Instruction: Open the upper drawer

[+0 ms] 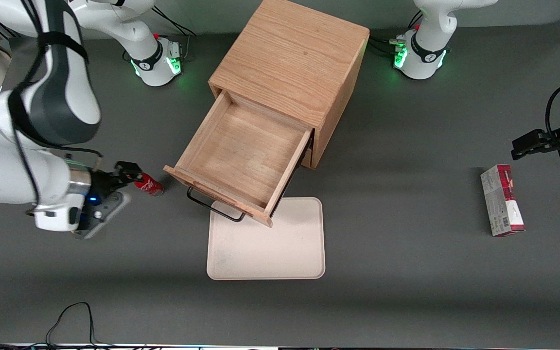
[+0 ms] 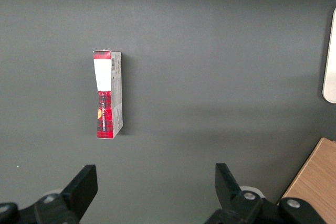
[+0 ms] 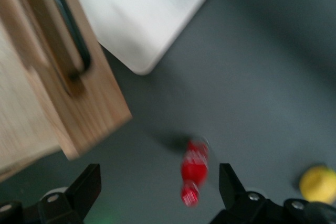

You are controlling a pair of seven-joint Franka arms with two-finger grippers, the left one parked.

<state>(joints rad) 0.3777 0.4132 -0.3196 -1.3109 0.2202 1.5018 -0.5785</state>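
Upper drawer [image 1: 243, 155] drawn fully out of cabinet [image 1: 292, 63], handle [image 1: 212, 204] aimed toward front camera over tray [image 1: 265, 240], gripper [image 3: 160, 192] above red bottle [image 3: 193, 170], fingers [image 3: 84, 187] spread apart, yellow fruit [image 3: 318, 184] seen only in right wrist view.

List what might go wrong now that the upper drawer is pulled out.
The open gripper hangs above the small red bottle; descending could topple it. The light-oak upper drawer overhangs the cream plastic tray, so its black wire handle may catch a passing arm.
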